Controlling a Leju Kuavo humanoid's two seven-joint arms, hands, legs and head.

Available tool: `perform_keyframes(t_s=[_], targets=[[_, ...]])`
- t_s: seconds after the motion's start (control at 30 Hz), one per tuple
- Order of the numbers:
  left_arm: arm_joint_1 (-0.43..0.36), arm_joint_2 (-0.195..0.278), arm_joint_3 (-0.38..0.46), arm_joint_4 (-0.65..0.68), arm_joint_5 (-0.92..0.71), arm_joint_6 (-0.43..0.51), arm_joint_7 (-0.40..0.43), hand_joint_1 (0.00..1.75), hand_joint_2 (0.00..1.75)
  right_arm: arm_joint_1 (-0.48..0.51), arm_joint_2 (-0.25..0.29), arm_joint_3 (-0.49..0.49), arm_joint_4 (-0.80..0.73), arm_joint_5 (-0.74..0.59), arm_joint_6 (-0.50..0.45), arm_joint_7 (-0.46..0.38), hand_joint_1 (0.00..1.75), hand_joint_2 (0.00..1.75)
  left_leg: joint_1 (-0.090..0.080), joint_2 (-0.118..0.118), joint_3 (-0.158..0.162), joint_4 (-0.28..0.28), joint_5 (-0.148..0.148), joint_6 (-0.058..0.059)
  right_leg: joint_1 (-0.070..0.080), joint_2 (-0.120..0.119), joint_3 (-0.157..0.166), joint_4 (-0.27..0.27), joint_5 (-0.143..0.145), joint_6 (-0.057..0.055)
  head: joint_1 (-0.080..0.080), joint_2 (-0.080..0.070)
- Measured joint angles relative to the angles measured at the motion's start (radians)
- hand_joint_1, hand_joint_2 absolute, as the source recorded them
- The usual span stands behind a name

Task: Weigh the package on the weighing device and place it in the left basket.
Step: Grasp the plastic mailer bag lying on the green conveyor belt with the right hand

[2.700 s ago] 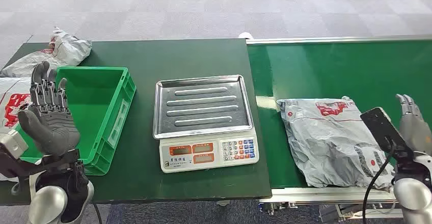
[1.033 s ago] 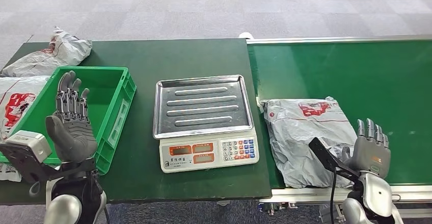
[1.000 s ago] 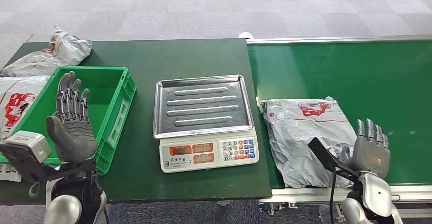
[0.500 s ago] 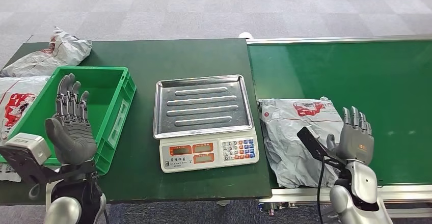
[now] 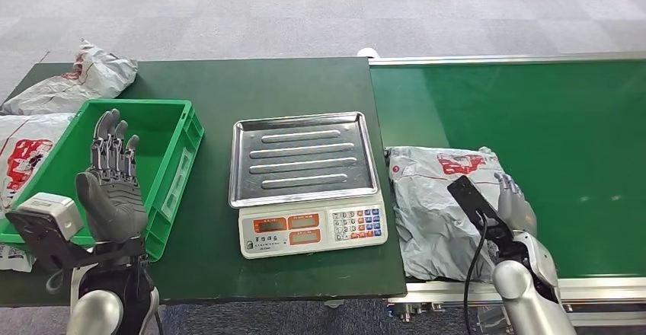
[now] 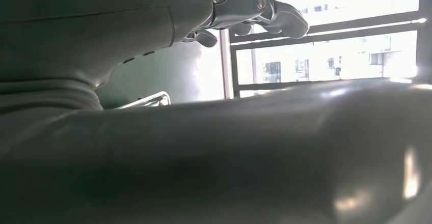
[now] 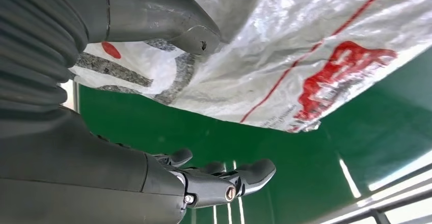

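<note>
Covering floor: grey carpet (image 5: 305,23); green table (image 5: 289,84), conveyor (image 5: 533,106) alongside.

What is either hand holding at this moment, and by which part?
Nothing is held. The left hand is raised with fingers apart over the green basket. The right hand is open beside the grey package, not gripping it.

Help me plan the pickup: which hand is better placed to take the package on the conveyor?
The right hand: open, at the package right edge. The left hand is raised by the green basket, left of the scale.
</note>
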Motion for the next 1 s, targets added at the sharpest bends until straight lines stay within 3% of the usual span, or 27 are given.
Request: perform_keyframes(t_s=[0.17, 0.47, 0.67, 0.8, 1.0], targets=[[-0.006, -0.001, 0.0, 0.003, -0.001, -0.009, 0.007, 0.0, 0.0, 0.001, 0.0, 0.0, 0.023, -0.006, 0.009, 0.018, 0.0, 1.75, 0.0, 0.0, 0.0, 0.0, 0.0, 0.0, 0.0, 0.0, 0.0, 0.0, 0.0, 0.0, 0.0, 0.0], [-0.011, -0.013, 0.0, 0.013, -0.002, -0.016, 0.031, 0.0, 0.0, 0.068, 0.01, 0.001, 0.035, -0.037, 0.102, 0.131, 0.0, 1.75, 0.0, 0.0, 0.0, 0.0, 0.0, 0.0, 0.0, 0.0, 0.0, 0.0, 0.0, 0.0, 0.0, 0.0], [-0.006, -0.023, 0.0, 0.014, 0.001, -0.018, 0.035, 0.0, 0.0, 0.111, 0.026, 0.01, 0.051, -0.033, 0.11, 0.136, 0.0, 1.75, 0.0, 0.0, 0.0, 0.0, 0.0, 0.0, 0.0, 0.0, 0.0, 0.0, 0.0, 0.0, 0.0, 0.0], [0.001, -0.026, 0.0, 0.011, -0.013, -0.018, 0.034, 0.0, 0.0, 0.124, 0.042, 0.011, 0.06, -0.04, 0.079, 0.118, 0.0, 1.75, 0.0, 0.0, 0.0, 0.0, 0.0, 0.0, 0.0, 0.0, 0.0, 0.0, 0.0, 0.0, 0.0, 0.0], [0.04, -0.039, 0.015, -0.02, -0.033, -0.02, 0.031, 0.0, 0.0, 0.164, 0.107, 0.016, 0.064, 0.001, -0.019, 0.087, 0.0, 1.75, 0.0, 0.0, 0.0, -0.001, 0.0, 0.0, 0.001, 0.0, 0.0, 0.0, -0.001, -0.001, 0.0, 0.0]])
